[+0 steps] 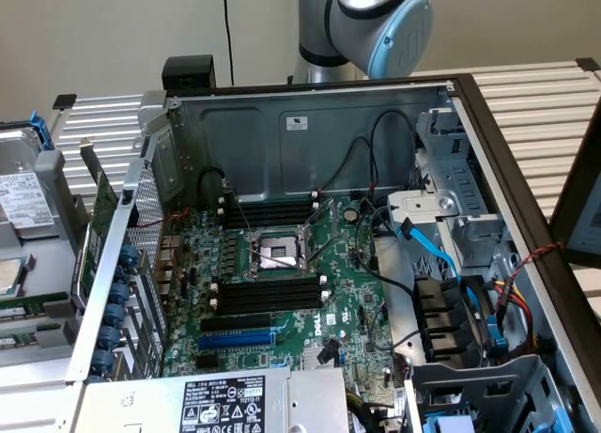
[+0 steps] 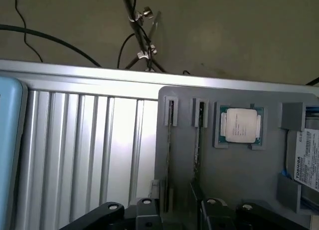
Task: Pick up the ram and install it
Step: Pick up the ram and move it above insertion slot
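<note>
TOSHIBA: printed sideways on white label of hard drive, seated in gray tray, compartment next to processor. Faint print on processor lid, unreadable.

At near edge of case: power supply label, black and white, rows of certification marks, small print illegible.

On case rear wall: white sticker, illegible.

On motherboard: white markings, too small to read.

the arm ran off the exterior view's top edge. the ram was cut by that view's left edge, its label too small to read. the hand had its base beyond the wrist view's edge; the toshiba drive was clipped there too.
</note>
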Robot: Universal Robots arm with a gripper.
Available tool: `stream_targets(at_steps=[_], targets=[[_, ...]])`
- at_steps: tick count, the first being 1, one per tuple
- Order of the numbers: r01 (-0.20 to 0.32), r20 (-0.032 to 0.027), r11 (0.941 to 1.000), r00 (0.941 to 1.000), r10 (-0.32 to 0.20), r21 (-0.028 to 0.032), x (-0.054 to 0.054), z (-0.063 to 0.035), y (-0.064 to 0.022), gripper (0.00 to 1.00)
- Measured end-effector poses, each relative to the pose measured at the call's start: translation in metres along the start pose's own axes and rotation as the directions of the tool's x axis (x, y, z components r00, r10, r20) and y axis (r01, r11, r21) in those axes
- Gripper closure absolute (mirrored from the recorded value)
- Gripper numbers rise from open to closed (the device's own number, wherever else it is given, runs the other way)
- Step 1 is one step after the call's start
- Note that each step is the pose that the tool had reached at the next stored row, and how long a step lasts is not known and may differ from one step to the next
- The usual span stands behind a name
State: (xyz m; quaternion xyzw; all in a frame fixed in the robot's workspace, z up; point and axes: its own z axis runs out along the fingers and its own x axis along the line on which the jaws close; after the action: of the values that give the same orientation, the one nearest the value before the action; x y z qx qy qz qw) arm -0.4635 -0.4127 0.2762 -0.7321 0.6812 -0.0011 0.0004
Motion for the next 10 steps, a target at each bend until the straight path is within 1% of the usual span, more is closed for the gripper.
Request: stream_targets(at_steps=[6,10], targets=[[-0.002,0.0001,1.0,1.0,0.002,0.0,0.0,0.0111,-0.0015,0.64],[-0.002,-0.0016,1.0,1.0,0.002,0.0,-0.004,0.0177,-0.0023,0.64]])
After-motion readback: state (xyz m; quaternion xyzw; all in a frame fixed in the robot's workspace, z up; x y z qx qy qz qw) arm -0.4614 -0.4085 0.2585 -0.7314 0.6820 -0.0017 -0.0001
